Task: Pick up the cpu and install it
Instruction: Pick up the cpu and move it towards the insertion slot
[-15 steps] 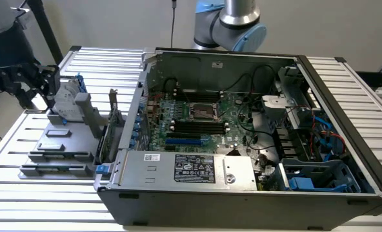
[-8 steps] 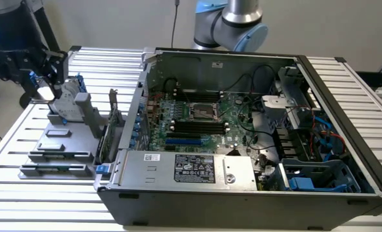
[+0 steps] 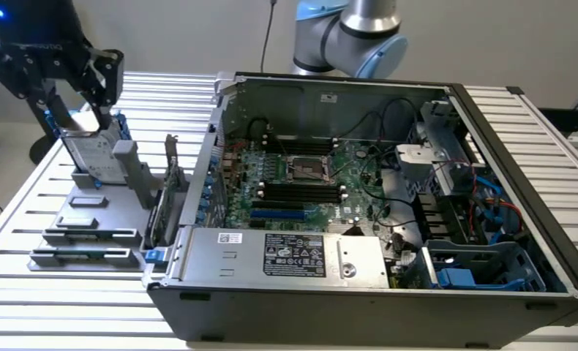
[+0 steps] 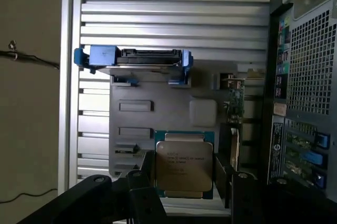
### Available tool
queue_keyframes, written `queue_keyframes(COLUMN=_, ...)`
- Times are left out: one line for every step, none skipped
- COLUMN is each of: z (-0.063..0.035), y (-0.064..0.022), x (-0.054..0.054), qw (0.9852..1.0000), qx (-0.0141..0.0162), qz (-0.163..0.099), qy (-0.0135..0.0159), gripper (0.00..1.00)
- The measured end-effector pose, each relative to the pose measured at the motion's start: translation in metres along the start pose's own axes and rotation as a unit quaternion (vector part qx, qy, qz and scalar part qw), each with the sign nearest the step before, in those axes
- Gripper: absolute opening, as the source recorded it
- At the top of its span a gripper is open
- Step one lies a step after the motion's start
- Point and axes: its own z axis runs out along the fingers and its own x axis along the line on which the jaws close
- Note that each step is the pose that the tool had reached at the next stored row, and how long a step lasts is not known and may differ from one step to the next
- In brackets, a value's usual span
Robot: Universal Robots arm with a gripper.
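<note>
From where I stand, the tool (image 3: 79,115) hangs over the exterior view's left end of the slatted worktop (image 3: 35,292), just above the grey parts fixture (image 3: 104,201). Its fingers (image 4: 143,179) are apart but pressed against two opposite edges of the cpu (image 4: 184,165), so I take it to be clamped on the chip. The cpu is held flat, metal top facing the wrist, clear of the fixture below. Gripping by the edges makes sense: it spares the underside contacts and keeps the chip level for a socket.

The hard drive (image 3: 94,155) stands on edge in its blue frame in a slot of the fixture, right under the tool. I judge it is parked upright so that a tool can come at it from above. The computer case (image 3: 367,301) lies on its side, panel off, so the motherboard (image 3: 353,191) faces up. The cpu socket (image 3: 306,170) at the middle of the board looks bare.

As for writing, the cpu's top carries several short lines of dark print that I cannot read. The power supply (image 3: 221,256) bears a black label (image 3: 294,256) crowded with marks and a small white barcode sticker (image 3: 230,238), both illegible. Pale lettering on the tool's body is likewise unreadable.
</note>
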Motion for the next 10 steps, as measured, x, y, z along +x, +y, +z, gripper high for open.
queue_keyframes(z=-0.0030, y=0.0000, x=-0.004, qw=1.0000, qx=-0.0014, qz=0.000, qy=-0.0001, gripper=0.54)
queue_keyframes(z=-0.0057, y=0.0000, x=-0.009, qw=1.0000, qx=-0.0032, qz=0.000, qy=-0.0001, gripper=0.54)
queue_keyframes(z=-0.0083, y=0.0000, x=-0.013, qw=1.0000, qx=-0.0054, qz=0.000, qy=-0.0001, gripper=0.54)
queue_keyframes(z=-0.0101, y=-0.0001, x=-0.018, qw=1.0000, qx=-0.0078, qz=-0.001, qy=-0.0001, gripper=0.54)
queue_keyframes(z=-0.0112, y=-0.0001, x=-0.022, qw=0.9999, qx=-0.0105, qz=-0.001, qy=-0.0002, gripper=0.54)
queue_keyframes(z=-0.0118, y=-0.0002, x=-0.027, qw=0.9999, qx=-0.0136, qz=-0.001, qy=-0.0003, gripper=0.54)
queue_keyframes(z=-0.0124, y=-0.0003, x=-0.031, qw=0.9999, qx=-0.0170, qz=-0.001, qy=-0.0004, gripper=0.54)
queue_keyframes(z=-0.0128, y=-0.0005, x=-0.036, qw=0.9998, qx=-0.0204, qz=-0.001, qy=-0.0004, gripper=0.54)
queue_keyframes(z=-0.0131, y=-0.0005, x=-0.040, qw=0.9997, qx=-0.0234, qz=-0.001, qy=-0.0005, gripper=0.54)
queue_keyframes(z=-0.0133, y=-0.0006, x=-0.045, qw=0.9997, qx=-0.0261, qz=-0.002, qy=-0.0006, gripper=0.54)
